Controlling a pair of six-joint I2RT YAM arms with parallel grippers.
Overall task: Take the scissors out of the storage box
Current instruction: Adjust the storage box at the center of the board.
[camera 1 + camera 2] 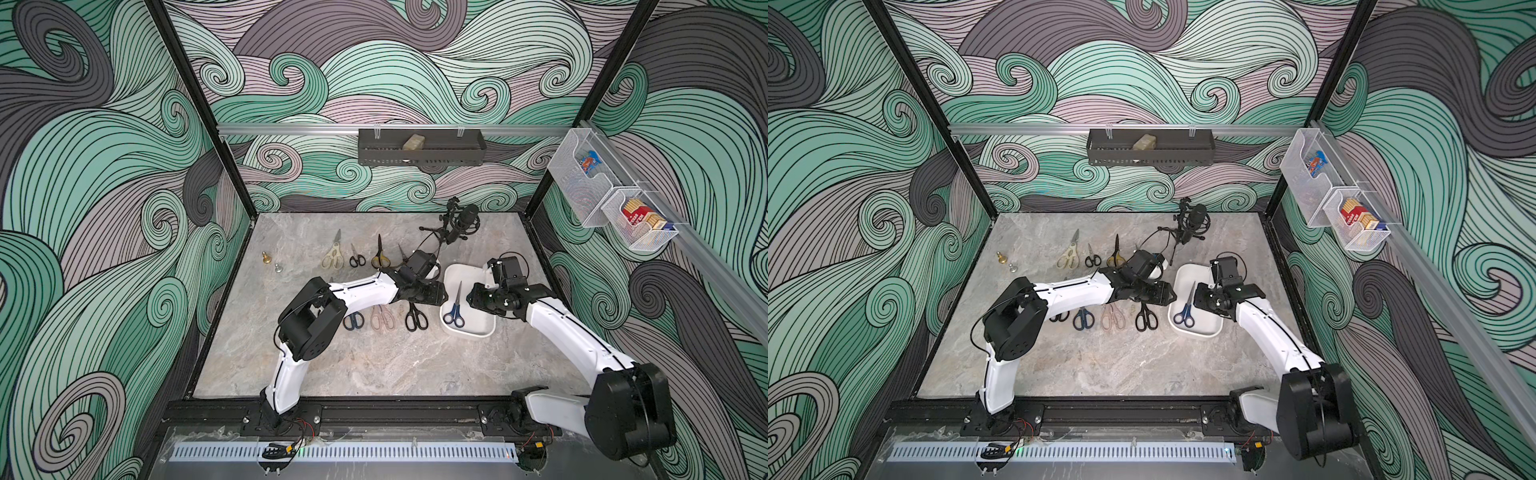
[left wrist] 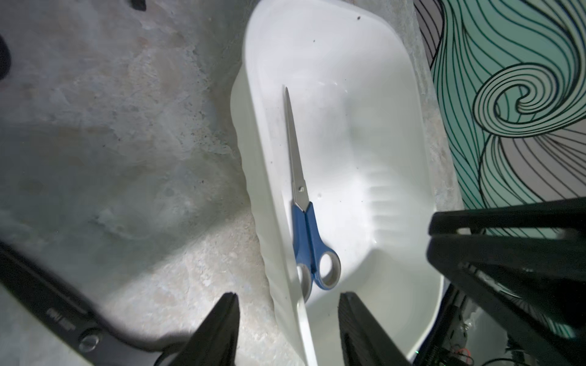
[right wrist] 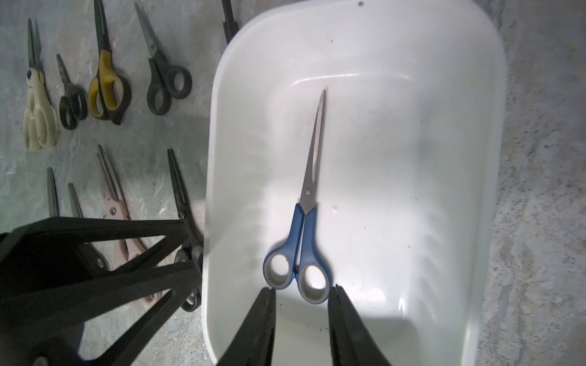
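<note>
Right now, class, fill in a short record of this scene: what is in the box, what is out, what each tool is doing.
Box: white, on the table
In the box: one blue-handled pair of scissors, lying flat, blades shut
Out of the box: eight pairs in two rows on the table, among them a cream pair and a pink pair
Left tool: open, empty, over the box's edge
Right tool: open, empty, by the blue handles
Left to take out: one pair

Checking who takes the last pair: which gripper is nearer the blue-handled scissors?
Right. The right gripper hangs over the storage box, open tips at the handle loops of the blue scissors; the left gripper straddles the box's side rim.
</note>
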